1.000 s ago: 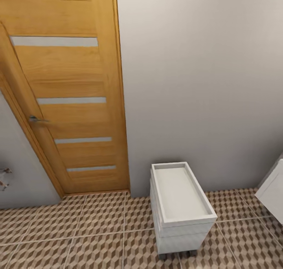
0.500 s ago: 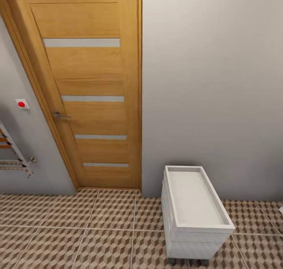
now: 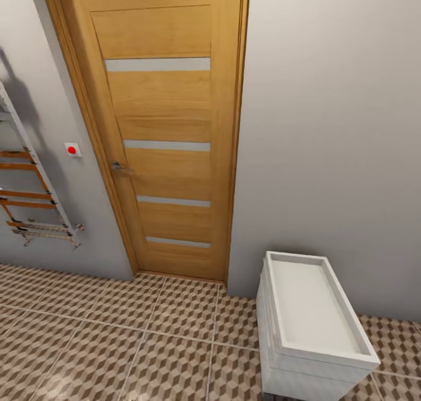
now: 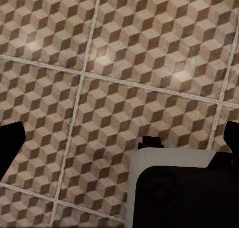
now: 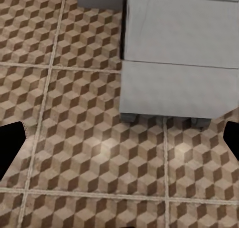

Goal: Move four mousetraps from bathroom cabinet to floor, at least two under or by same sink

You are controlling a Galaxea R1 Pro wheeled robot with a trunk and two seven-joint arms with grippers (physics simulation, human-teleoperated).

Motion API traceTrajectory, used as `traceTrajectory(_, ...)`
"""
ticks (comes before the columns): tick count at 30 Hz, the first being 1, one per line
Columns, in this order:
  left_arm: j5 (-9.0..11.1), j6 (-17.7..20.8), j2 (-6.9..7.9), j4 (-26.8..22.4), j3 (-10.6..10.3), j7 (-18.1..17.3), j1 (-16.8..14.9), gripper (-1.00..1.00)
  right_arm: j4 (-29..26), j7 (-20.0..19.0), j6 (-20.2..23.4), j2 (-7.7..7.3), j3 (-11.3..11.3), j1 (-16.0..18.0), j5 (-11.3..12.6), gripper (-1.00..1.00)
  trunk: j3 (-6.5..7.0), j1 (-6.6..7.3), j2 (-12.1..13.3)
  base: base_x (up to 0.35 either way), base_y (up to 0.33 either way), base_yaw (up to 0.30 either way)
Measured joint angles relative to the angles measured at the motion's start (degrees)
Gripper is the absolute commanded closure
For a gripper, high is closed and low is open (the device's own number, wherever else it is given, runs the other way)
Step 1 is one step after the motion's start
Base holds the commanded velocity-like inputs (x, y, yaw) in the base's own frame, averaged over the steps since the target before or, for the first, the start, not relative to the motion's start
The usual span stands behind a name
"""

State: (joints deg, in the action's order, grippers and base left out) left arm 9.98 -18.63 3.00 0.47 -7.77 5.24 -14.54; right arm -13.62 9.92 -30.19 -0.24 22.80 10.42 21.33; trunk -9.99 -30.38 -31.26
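The mousetraps and the cabinet are out of view. The bathroom floor (image 3: 128, 342), tiled in a brown and beige cube pattern, fills the lower part of the head view. A low white unit (image 3: 313, 331) with a recessed top and flat handleless fronts stands by the wall at the right; I cannot tell whether it is the sink. My left gripper (image 4: 119, 148) hangs open over bare floor tiles (image 4: 99, 63). My right gripper (image 5: 119, 148) is open too, above tiles just in front of the white unit (image 5: 179, 53), which rests on small feet. Nothing is between either pair of fingers.
A closed orange-brown wooden door (image 3: 169, 137) with a lever handle (image 3: 120, 167) is set in the grey wall. To its left hang a small red button (image 3: 72, 150) and a towel rail (image 3: 29, 196). A white and black robot part (image 4: 184, 188) shows in the left wrist view.
The head camera has swung to the left: door and white unit sit further right in the picture, and the red button and towel rail have come into view. Nothing in the room moved.
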Motion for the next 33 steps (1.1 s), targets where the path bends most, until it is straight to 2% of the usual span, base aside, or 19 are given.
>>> traceTrajectory(33, -0.1, -0.1, 0.0, 0.0, 0.0, 0.0, 0.0, -1.0, 0.0, 0.0, 0.0, 0.0, 0.0, 0.0, 0.0, -1.0, 0.0, 0.0, 0.0, 0.0, 0.0, 0.258)
